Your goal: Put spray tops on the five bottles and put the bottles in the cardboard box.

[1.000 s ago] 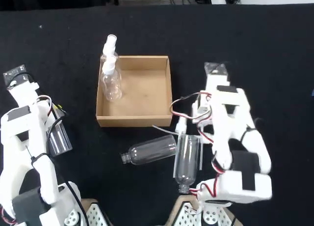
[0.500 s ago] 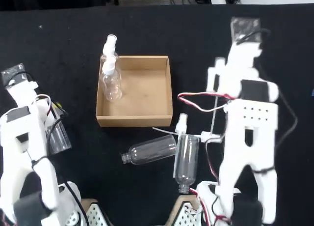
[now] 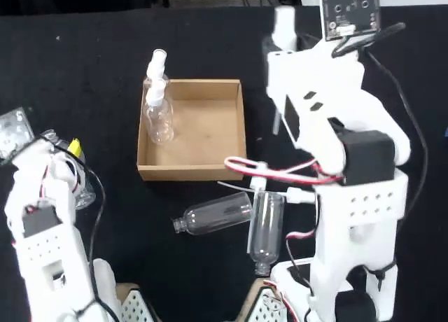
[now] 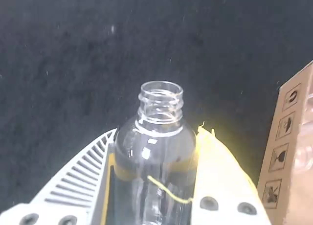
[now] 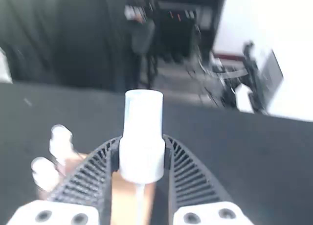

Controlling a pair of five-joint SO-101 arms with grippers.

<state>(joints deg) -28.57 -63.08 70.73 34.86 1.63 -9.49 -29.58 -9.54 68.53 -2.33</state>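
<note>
My left gripper [image 4: 156,137] is shut on a clear bottle [image 4: 160,132] with an open threaded neck; it stands left of the cardboard box [image 3: 192,171], where the left gripper [image 3: 66,169] holds the bottle [image 3: 78,189]. My right gripper [image 5: 142,146] is shut on a white spray top [image 5: 143,132]. It is raised high beyond the box's right side, as the right gripper [image 3: 283,38] with the spray top [image 3: 283,21]. Two capped bottles [image 3: 158,112] stand at the box's far left corner. Two open bottles [image 3: 213,213] [image 3: 266,227] lie in front of the box.
Another spray top [image 3: 259,176] with its thin tube lies between the box and the lying bottles. The right arm's tall body [image 3: 353,196] stands right of them. The box's wall [image 4: 291,146] is close beside the held bottle. Black cloth covers the table.
The right arm rose from low beside the lying bottles to high past the box, carrying the spray top. The left arm shifted and turned its held bottle.
</note>
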